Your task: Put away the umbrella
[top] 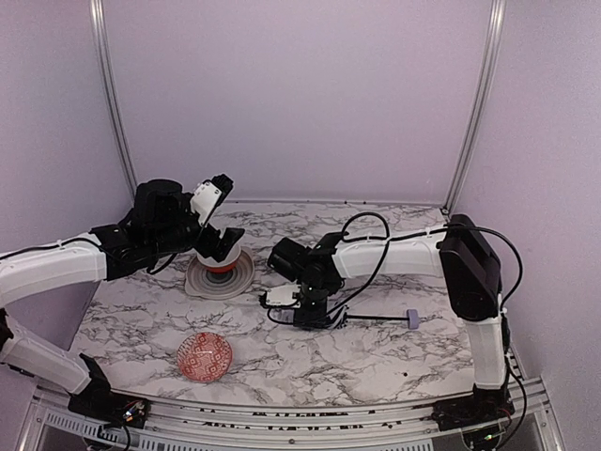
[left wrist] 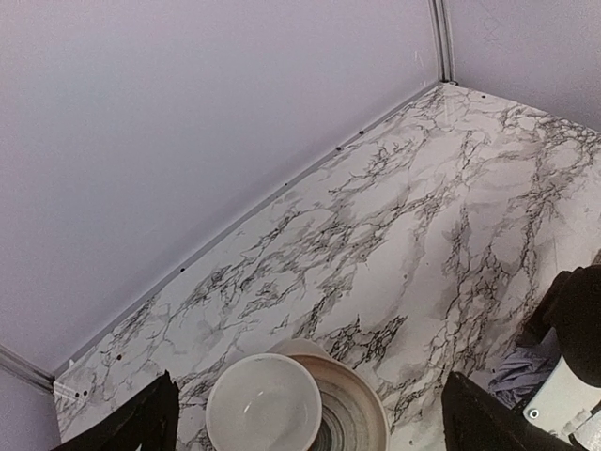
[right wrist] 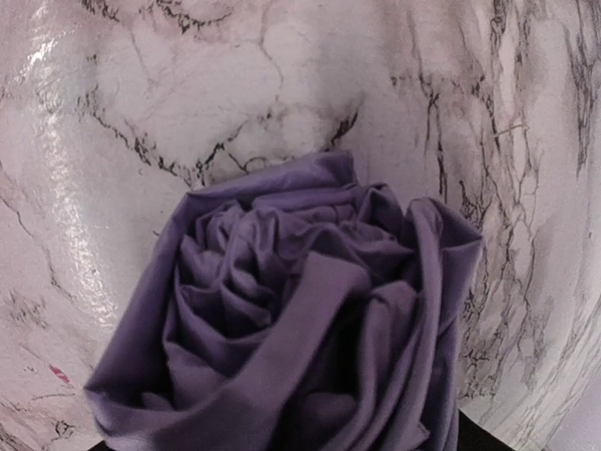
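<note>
The compact folding umbrella of pale lavender, wrinkly fabric [right wrist: 300, 319] lies on the white, grey-veined marble tabletop [top: 394, 362], right of centre. Its canopy is bunched into loose, rose-like folds and fills most of the right wrist view. Its thin black shaft [top: 376, 317] runs along the table to the right and ends in a small lavender knob handle [top: 411, 319], which rests on the marble well clear of the arm

The right gripper [top: 310, 318] points down directly over the bunched canopy. Its fingers do not show clearly in any view, but they are spread apart, though I cannot tell whether they are pinching the cloth

The left gripper [left wrist: 309, 378] hangs above the far left part of the table with its black fingers [left wrist: 141, 423] spread wide and nothing held between them. Below it a round bowl [left wrist: 263, 409], white inside and orange-red outside, sits in a ribbed greyish dish [left wrist: 362, 413]. In that wrist view a scrap of the lavender fabric shows at the right edge beside the black body of the right arm [left wrist: 573, 319]

A round red bowl with a fine pale pattern [top: 205, 357] stands near the front left of the table, apart from the umbrella and both grippers
</note>
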### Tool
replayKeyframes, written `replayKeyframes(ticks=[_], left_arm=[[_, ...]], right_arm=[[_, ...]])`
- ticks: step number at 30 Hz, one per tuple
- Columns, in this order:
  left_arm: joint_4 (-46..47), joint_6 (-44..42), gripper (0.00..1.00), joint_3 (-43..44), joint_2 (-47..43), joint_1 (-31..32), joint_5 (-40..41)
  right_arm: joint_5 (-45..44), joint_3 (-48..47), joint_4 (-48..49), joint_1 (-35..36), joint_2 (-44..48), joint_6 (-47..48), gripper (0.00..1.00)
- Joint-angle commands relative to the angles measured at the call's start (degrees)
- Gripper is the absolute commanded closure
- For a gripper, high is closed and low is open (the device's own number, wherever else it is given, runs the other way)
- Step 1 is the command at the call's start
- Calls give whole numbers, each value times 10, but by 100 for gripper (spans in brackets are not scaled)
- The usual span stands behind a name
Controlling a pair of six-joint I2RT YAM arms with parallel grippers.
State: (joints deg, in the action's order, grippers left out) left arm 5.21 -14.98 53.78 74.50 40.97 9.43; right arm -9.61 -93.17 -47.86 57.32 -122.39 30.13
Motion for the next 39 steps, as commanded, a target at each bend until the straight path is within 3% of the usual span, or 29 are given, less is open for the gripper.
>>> replayKeyframes(ticks=[1, 3, 11, 18, 24, 27, 33, 39], left_arm=[[46, -20, 2, -7, -37, 1, -11], [49, -21, 2, -14, -40, 2, -13], [60, -22, 1, -24, -53, 1, -10], [80, -19, 1, -34, -64, 1, 25], [112, -18, 1, -53, -79, 1, 78], [119, -9, 1, -55, -80, 0, 88], [124, 3, 1, -58, -79, -2, 85], [139, 28, 1, -61, -76, -2, 107]], right_arm=[[-18, -16, -24, 8, -6, -7, 41], [-20, -18, -24, 8, -5, -7, 56], [-15, -44, 1, 8, 36, -15, 79], [25, -25, 194, -19, 173, -43, 93], [175, 123, 500, -99, 330, -130, 93], [226, 199, 649, -145, 378, -191, 100], [168, 283, 870, -161, 392, -242, 100], [115, 230, 927, -164, 357, -261, 100]])
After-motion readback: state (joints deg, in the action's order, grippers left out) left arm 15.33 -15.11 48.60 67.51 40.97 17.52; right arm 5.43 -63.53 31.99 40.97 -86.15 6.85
